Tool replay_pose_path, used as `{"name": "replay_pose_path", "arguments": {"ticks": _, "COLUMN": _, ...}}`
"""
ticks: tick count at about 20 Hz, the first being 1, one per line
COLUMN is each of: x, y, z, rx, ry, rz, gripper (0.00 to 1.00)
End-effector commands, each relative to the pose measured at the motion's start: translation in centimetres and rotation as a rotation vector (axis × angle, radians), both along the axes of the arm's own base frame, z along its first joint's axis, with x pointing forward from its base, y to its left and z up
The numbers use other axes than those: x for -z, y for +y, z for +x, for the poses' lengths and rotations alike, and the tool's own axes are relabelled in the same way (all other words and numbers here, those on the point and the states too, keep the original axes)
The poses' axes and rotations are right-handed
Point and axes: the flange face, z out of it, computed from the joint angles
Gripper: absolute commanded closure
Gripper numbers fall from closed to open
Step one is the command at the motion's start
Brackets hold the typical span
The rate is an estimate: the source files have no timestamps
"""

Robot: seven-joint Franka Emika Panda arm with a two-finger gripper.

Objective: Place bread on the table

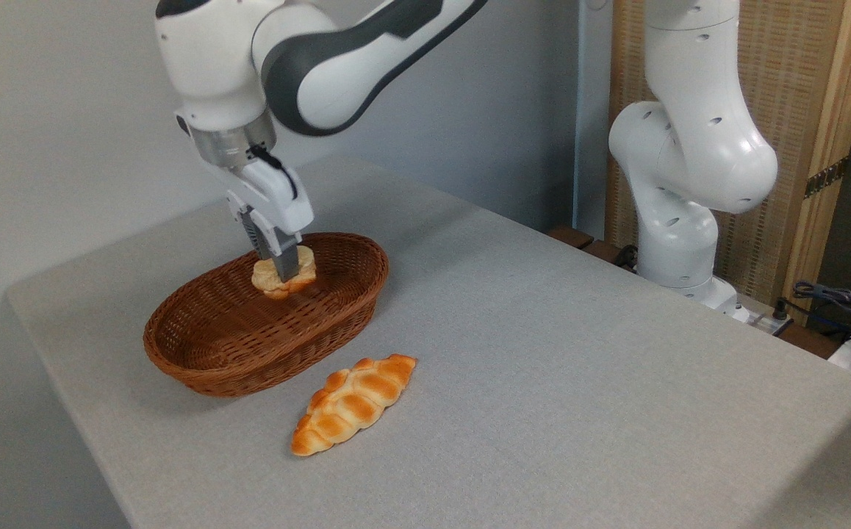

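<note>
A small pale golden bread point(306, 275) bun sits between the fingers of my gripper point(282, 270), which is shut on it. The bun hangs over the far half of the brown wicker basket point(249, 353), about level with its rim; whether it touches the basket floor I cannot tell. One dark finger crosses the bun's front, hiding part of it. The grey fabric table point(543, 353) spreads out around the basket.
A longer orange-brown braided loaf point(354, 402) lies on the table just in front of the basket. The arm's white base point(679, 220) stands at the table's far right edge. Cables and a wooden panel are behind it on the right.
</note>
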Motion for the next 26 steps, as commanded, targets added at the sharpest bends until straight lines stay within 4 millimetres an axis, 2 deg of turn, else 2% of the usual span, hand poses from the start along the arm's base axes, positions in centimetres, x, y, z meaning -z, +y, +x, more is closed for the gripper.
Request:
{"name": "replay_pose_path", "arguments": {"ticks": 1, "x": -2.6, "y": 4.7, "z": -0.2, "rx": -0.021, "ry": -0.008, "rz": 0.02, "gripper": 0.69}}
{"name": "replay_pose_path", "arguments": {"ticks": 4, "x": -4.0, "y": 10.4, "z": 0.2, "rx": -0.03, "ry": -0.017, "rz": 0.014, "gripper": 0.67}}
{"name": "replay_pose_path", "arguments": {"ticks": 5, "x": -4.1, "y": 12.7, "z": 0.3, "rx": -0.02, "ry": -0.011, "rz": 0.012, "gripper": 0.62}}
{"name": "replay_pose_path", "arguments": {"ticks": 6, "x": -4.0, "y": 13.8, "z": 0.4, "rx": -0.012, "ry": -0.007, "rz": 0.011, "gripper": 0.59}}
{"name": "replay_pose_path", "arguments": {"ticks": 7, "x": -3.7, "y": 15.8, "z": 0.6, "rx": -0.001, "ry": -0.005, "rz": 0.009, "gripper": 0.56}}
{"name": "replay_pose_path", "arguments": {"ticks": 8, "x": -3.4, "y": 16.7, "z": 0.7, "rx": 0.005, "ry": -0.005, "rz": 0.013, "gripper": 0.53}}
{"name": "replay_pose_path", "arguments": {"ticks": 9, "x": -2.9, "y": 18.2, "z": 1.0, "rx": 0.015, "ry": -0.003, "rz": 0.036, "gripper": 0.3}}
{"name": "replay_pose_path", "arguments": {"ticks": 11, "x": -2.1, "y": 20.3, "z": 1.1, "rx": 0.032, "ry": 0.005, "rz": 0.087, "gripper": 0.09}}
{"name": "replay_pose_path", "arguments": {"ticks": 12, "x": -1.8, "y": 20.8, "z": 1.2, "rx": 0.036, "ry": 0.01, "rz": 0.103, "gripper": 0.02}}
{"name": "replay_pose_path", "arguments": {"ticks": 13, "x": -1.2, "y": 21.6, "z": 1.4, "rx": 0.045, "ry": 0.018, "rz": 0.121, "gripper": 0.0}}
{"name": "replay_pose_path", "arguments": {"ticks": 18, "x": 0.6, "y": 22.7, "z": 1.9, "rx": 0.028, "ry": 0.047, "rz": 0.128, "gripper": 0.0}}
{"name": "replay_pose_path", "arguments": {"ticks": 26, "x": 0.5, "y": 22.8, "z": 2.0, "rx": 0.021, "ry": 0.051, "rz": 0.127, "gripper": 0.0}}
